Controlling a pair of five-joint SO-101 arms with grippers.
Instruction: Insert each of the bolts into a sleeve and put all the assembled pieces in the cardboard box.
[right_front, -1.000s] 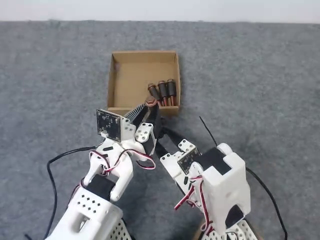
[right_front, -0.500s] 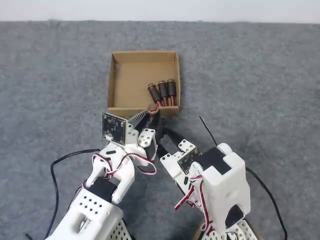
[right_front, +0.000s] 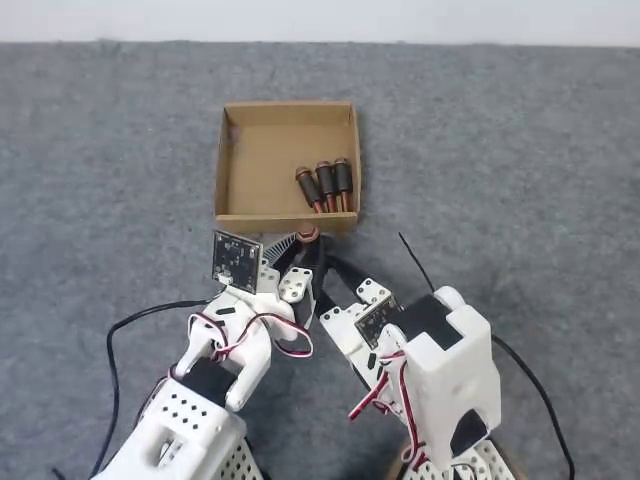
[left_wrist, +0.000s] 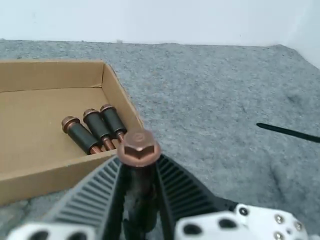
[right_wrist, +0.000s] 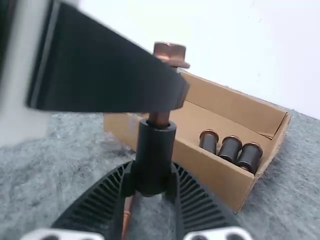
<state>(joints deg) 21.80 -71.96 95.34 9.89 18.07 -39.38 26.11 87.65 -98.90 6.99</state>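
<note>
1. My left gripper (left_wrist: 139, 162) has its jaws pressed against the bolt (left_wrist: 141, 145). They pinch the shank just under the hexagonal copper head.
2. My right gripper (right_wrist: 151, 175) has its jaws clamped round the black sleeve (right_wrist: 152, 145). It holds the sleeve upright with its bore opening upward.
3. The key relation is that the bolt stands directly above the sleeve, and their long axes share one near-vertical line. A short length of copper shank shows between my left jaw and the sleeve's top rim. The head sits well above that rim, so I judge the bolt started but not seated.
4. The cardboard box (right_front: 287, 104) rests on the grey mat (right_front: 500, 150), just beyond both grippers. In the high view, the bolt head lies just outside the box's near wall.
5. Three assembled pieces (right_front: 326, 183) lie side by side in the box, close to the corner nearest my right arm.
6. The coming move, as I judge it, calls for a straight push down that shared axis. Any tilt between bolt and sleeve could jam the shank at the rim.
7. Both grippers are about equally near the box. Whichever one keeps the joined piece needs only a short carry over the near wall.
</note>
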